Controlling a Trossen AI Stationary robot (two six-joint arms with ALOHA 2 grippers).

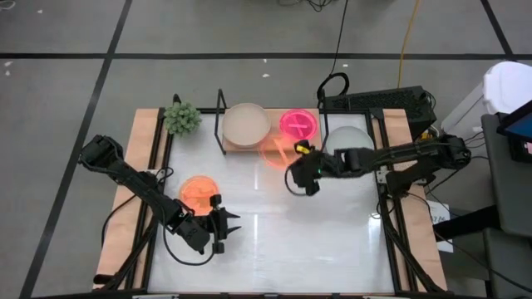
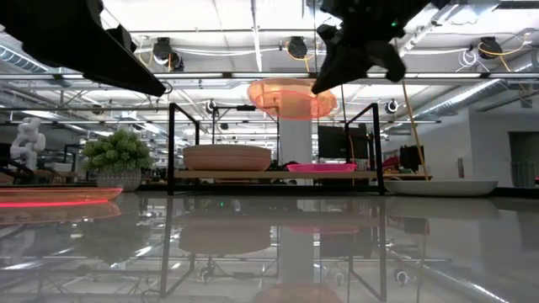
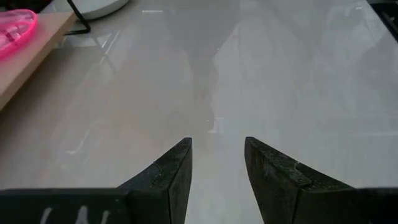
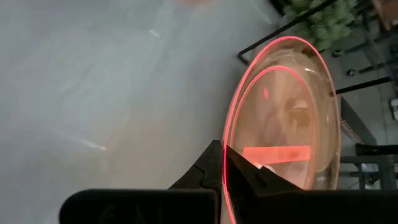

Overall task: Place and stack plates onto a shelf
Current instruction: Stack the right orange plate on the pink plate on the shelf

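Note:
A translucent orange plate [image 1: 277, 153] hangs in the air just in front of the shelf [image 1: 234, 148], held by my right gripper [image 1: 293, 164]; in the low view the orange plate [image 2: 290, 97] floats above shelf height. On the wooden shelf board sit a beige plate [image 1: 246, 123] and a hot pink plate [image 1: 298, 124]. A second orange plate [image 1: 199, 191] lies flat on the table at the left. A pale grey plate [image 1: 347, 139] rests on the table right of the shelf. My left gripper [image 1: 233, 223] waits open over the near table. My right gripper [image 4: 224, 155] pinches the orange plate's rim [image 4: 229, 146] between its two fingers, one on each face, on the side of the plate facing the table's right. The fingers reach in slanting down from the right. The plate is lifted clear and sits nearly level.
A small green plant [image 1: 181, 118] stands left of the shelf. The shelf's black wire ends [image 2: 171, 143] rise at both sides. Bare white tabletop [image 3: 249, 74] stretches ahead of my left gripper [image 3: 217, 149]. A black box with cables [image 1: 374, 104] sits behind the table's far right corner.

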